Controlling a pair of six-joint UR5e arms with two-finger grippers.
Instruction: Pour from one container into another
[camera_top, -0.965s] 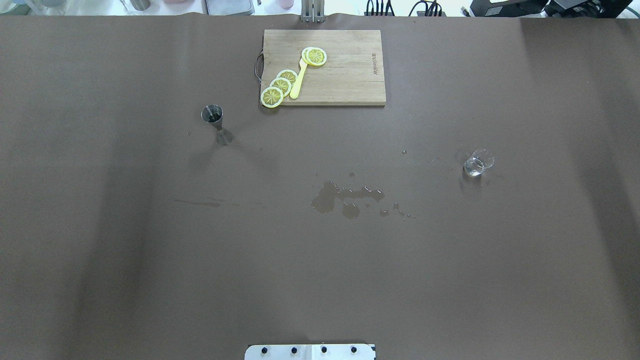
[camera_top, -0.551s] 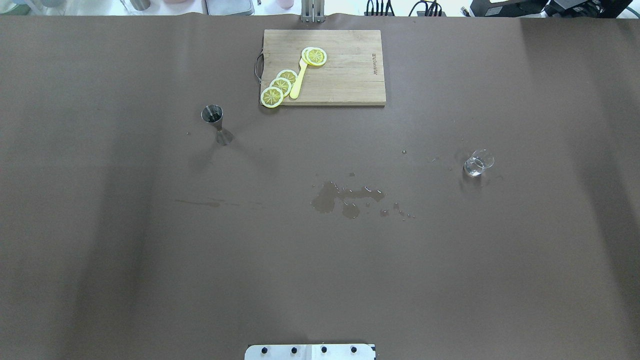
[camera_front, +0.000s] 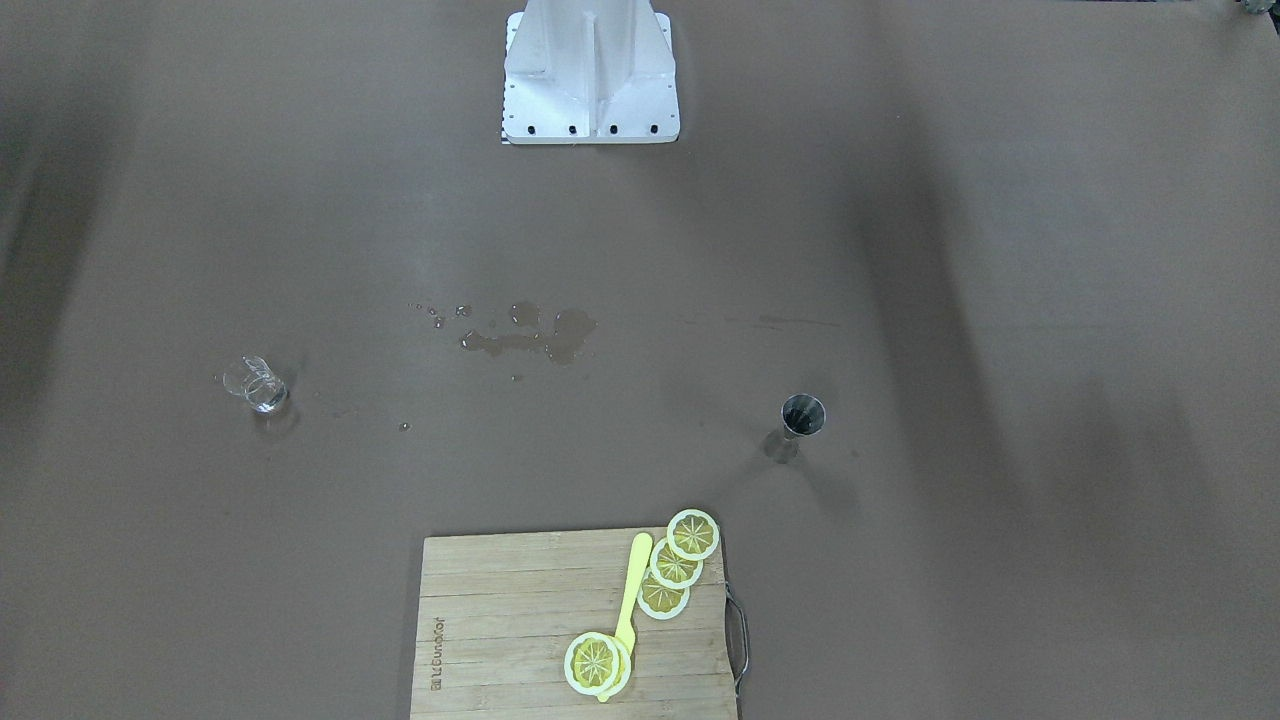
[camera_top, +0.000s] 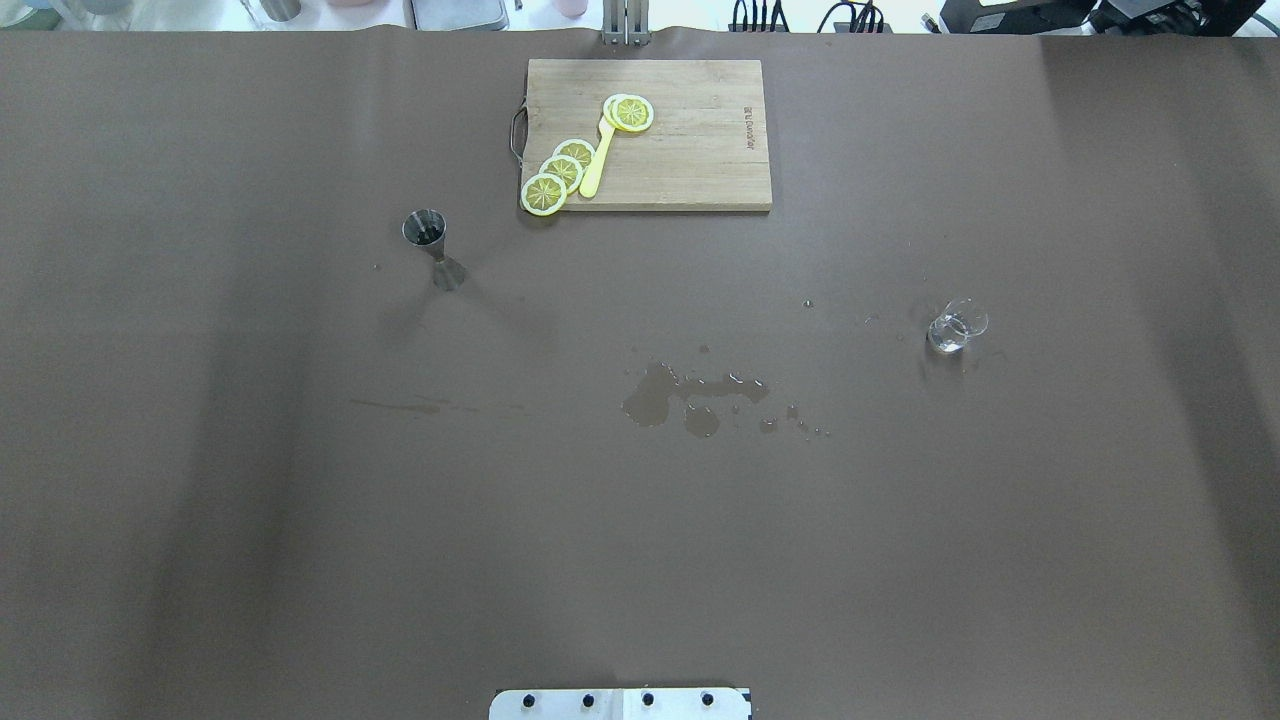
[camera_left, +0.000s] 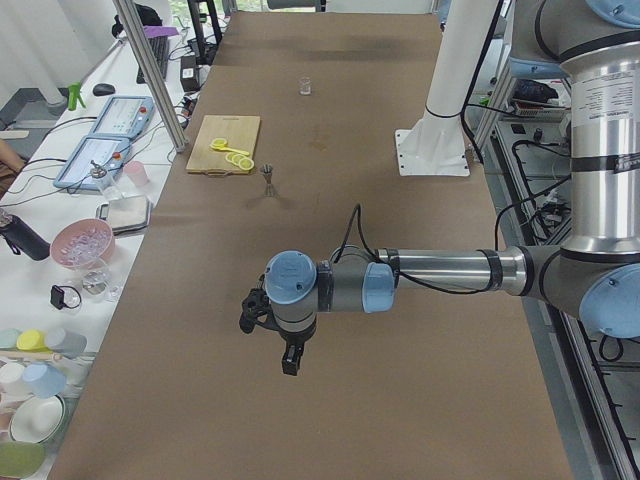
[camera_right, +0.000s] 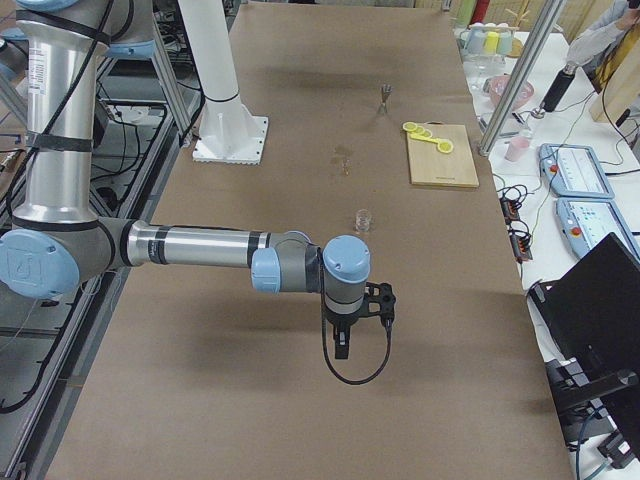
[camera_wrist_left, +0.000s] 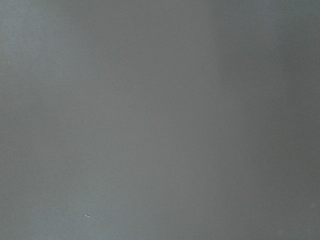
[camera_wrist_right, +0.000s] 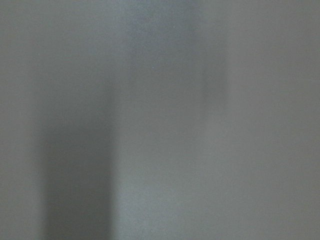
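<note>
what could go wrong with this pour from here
1. The cup and the jigger stand far apart, so the cup would need a long carry and any liquid in it could slosh. A puddle already lies roughly between them.
2. The jigger has a small mouth and a narrow waist, so the stream may miss it, or a bump may tip it.
3. The cup is small and clear, so a grasp may land off-centre and knock it over.

Opposite overhead and front-facing views, the cutting board (camera_top: 690, 160) common to both; side views lengthwise.
</note>
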